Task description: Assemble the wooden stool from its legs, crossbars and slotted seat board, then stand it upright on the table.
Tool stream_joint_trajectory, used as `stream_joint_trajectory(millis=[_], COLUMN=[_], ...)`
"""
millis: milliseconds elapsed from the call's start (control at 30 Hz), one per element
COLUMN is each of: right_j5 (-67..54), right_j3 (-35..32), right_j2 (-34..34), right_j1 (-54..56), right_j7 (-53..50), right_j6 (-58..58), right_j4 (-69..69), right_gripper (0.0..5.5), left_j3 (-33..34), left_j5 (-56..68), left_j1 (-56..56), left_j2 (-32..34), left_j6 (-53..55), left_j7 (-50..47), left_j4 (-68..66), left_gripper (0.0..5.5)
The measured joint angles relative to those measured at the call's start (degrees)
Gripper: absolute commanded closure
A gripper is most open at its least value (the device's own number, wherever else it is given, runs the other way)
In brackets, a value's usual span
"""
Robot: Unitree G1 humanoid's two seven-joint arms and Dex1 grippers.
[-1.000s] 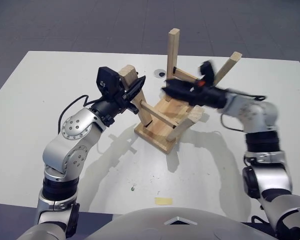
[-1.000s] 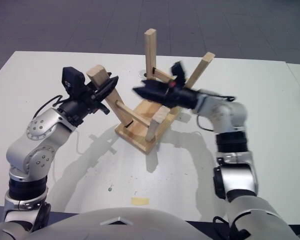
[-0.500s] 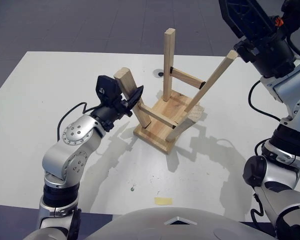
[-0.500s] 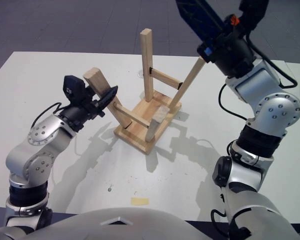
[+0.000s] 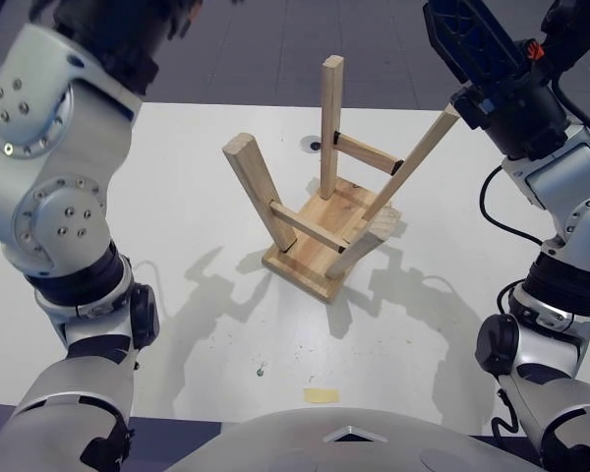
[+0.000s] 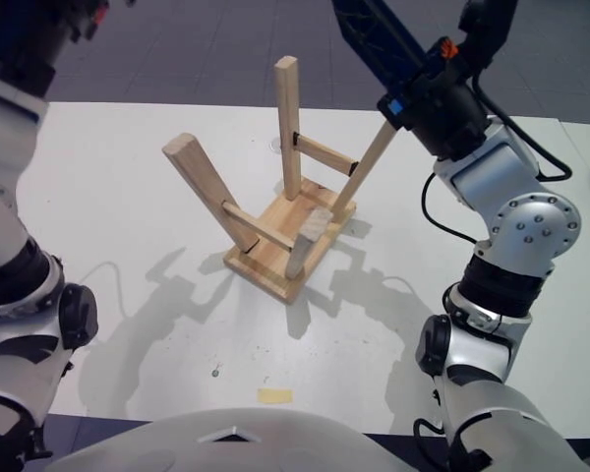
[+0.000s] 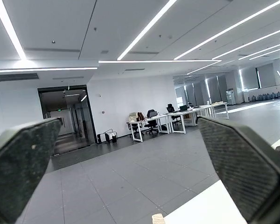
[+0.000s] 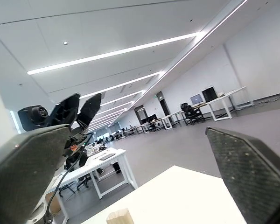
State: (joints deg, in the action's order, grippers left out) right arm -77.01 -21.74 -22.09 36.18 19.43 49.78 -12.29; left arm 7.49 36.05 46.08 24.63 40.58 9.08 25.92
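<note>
Pale wood near the middle of the tabletop [image 5: 452, 334], toward its far edge: the stool [image 5: 320, 231], upside down on its slotted seat board [image 5: 310, 267], four legs pointing up and splayed, crossbars [image 5: 367, 152] bridging them. Looks fully joined, and probably kept inverted because pressing legs into the slots goes easier that way. Not yet stood upright. High above and well apart from the legs, left tool [image 7: 128, 120] and right tool [image 8: 135, 133] alike: pads spread wide, gripping nothing, likely kept clear to avoid knocking it.

right gripper [image 8: 137, 131] spread wide | wooden leg end [image 8: 119, 217] (top only) | white table [image 8: 177, 196]
</note>
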Motion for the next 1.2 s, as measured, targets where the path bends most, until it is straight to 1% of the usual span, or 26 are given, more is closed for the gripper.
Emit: stream_joint_trajectory(millis=[100,200,300,400,500,600,667,733,800,933,967,1000,1067,1200], right_j5=[-0.9,-1.4,-1.7,-1.7,-2.1,-3.1,-0.5,4.0,7.1,14.6,15.4,15.9,15.9,13.7], right_j3=[0.8,2.2,2.8,4.3,2.6,-3.7,-4.4,-1.6,2.6,16.4,19.4,21.1,22.7,22.2], right_j2=[0.3,0.6,0.7,1.7,0.5,-5.5,-9.9,-13.4,-13.5,-12.7,-12.3,-12.3,-12.3,-12.9], right_j1=[-0.6,-4.4,-7.6,-9.4,-12.0,-20.4,-26.9,-33.0,-35.0,-35.9,-36.0,-35.8,-34.5,-33.6], right_j7=[-1.0,-2.0,-3.1,-4.1,-2.7,0.7,5.0,9.9,11.3,15.4,17.0,18.4,20.7,23.5], right_j6=[-0.2,0.1,0.2,-0.2,-0.8,0.7,2.9,3.9,4.0,2.0,1.7,1.6,1.6,2.1], right_j4=[-0.8,-3.3,-4.9,-6.3,-6.3,-1.5,-0.1,-1.9,-5.7,-16.6,-18.6,-19.8,-21.1,-20.4], right_gripper=[0.10,0.10,0.10,0.10,0.10,0.10,0.10,0.10,0.10,0.10,0.10,0.10,0.10,0.10], left_j3=[-7.2,-9.0,-9.0,-7.3,-4.2,1.2,6.3,10.8,12.6,11.6,11.4,11.3,11.1,11.2], left_j5=[-3.0,-5.6,-5.7,-4.4,-3.8,-2.7,-2.0,-0.3,0.1,-2.0,-2.5,-2.8,-3.3,-4.9], left_j1=[-11.2,-15.2,-17.5,-18.2,-17.4,-17.2,-17.1,-17.0,-17.0,-19.9,-20.4,-20.4,-20.4,-20.9], left_j2=[-3.2,-3.8,-5.0,-6.5,-6.7,-7.1,-6.3,-5.0,-3.8,-3.3,-3.4,-3.4,-3.5,-3.6], left_j6=[-2.3,-8.8,-10.1,-9.6,-7.1,-3.8,-2.7,-1.6,-0.9,-0.3,-0.3,-0.3,-0.6,-1.3], left_j7=[3.4,4.2,3.7,2.2,0.0,-4.9,-8.0,-9.6,-10.0,-10.1,-10.1,-10.2,-10.2,-10.2], left_j4=[-8.8,-7.1,-4.4,-4.2,-4.6,-3.6,-0.5,2.5,3.2,2.7,2.1,1.7,1.1,-0.5], left_gripper=[0.12,0.12,0.12,0.12,0.12,0.12,0.12,0.12,0.12,0.12,0.12,0.12,0.12,0.12])
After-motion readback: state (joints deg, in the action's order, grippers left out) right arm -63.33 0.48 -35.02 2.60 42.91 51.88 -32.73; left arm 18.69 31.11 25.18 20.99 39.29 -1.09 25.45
